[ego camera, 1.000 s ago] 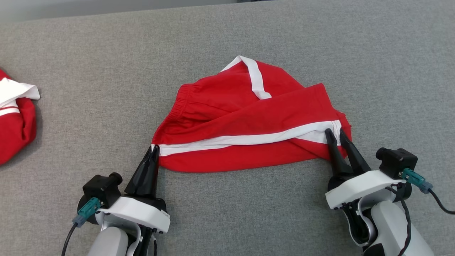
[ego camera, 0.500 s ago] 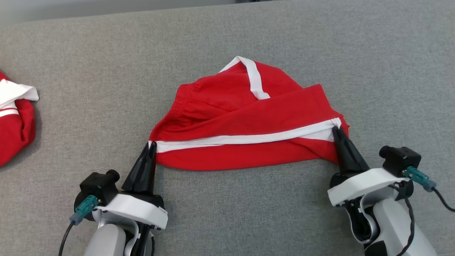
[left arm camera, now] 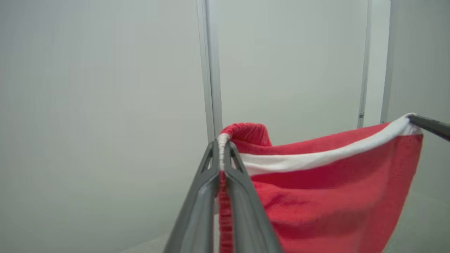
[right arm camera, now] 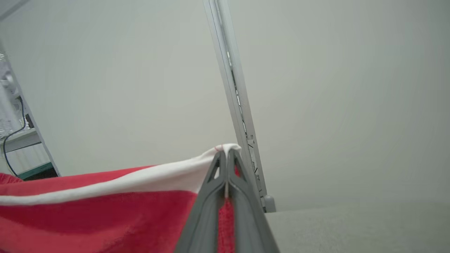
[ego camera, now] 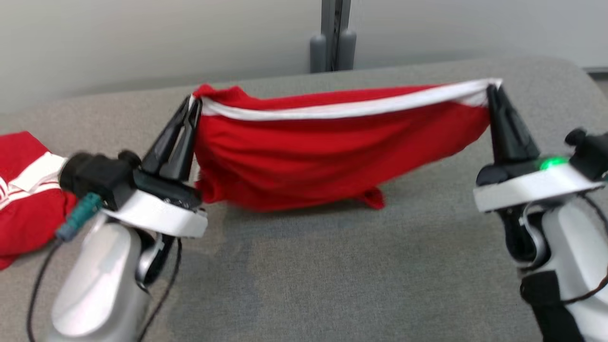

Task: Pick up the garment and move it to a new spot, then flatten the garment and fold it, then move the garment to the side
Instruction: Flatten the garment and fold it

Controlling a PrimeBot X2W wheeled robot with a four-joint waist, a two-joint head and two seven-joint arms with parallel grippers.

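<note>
Head view: my left gripper [ego camera: 192, 102] is pinched tight on the left top corner of the garment [ego camera: 323, 147], which is red cloth with a white stripe [ego camera: 342, 110] along its upper edge. My right gripper [ego camera: 491, 88] is pinched tight on the right end of that stripe. The garment hangs stretched between the two, above the grey table [ego camera: 332, 275], and sags in the middle. Its lowest fold is very near the table, but I can't tell if it touches. A green light [ego camera: 548, 164] glows on my right wrist. A second red-and-white cloth [ego camera: 23, 199] lies on the table at the far left, well apart from the garment. A grey post [ego camera: 335, 38] stands behind the far table edge, against a pale wall [ego camera: 142, 38].

Left wrist view: the left gripper [left arm camera: 221, 142] has its jaws clamped together with the garment's hem running down between them. The garment [left arm camera: 334, 200] spreads off to the right, with the white stripe [left arm camera: 316, 158] across its top. The tip of the right gripper [left arm camera: 430, 125] holds the far corner at the right edge. The post [left arm camera: 211, 70] and wall are behind.

Right wrist view: the right gripper [right arm camera: 226, 151] has its jaws pressed together on the white corner, and red cloth shows between the fingers lower down. The garment [right arm camera: 105, 218] runs off to the left. The post [right arm camera: 235, 105] is behind, and the grey table [right arm camera: 351, 225] is at lower right.
</note>
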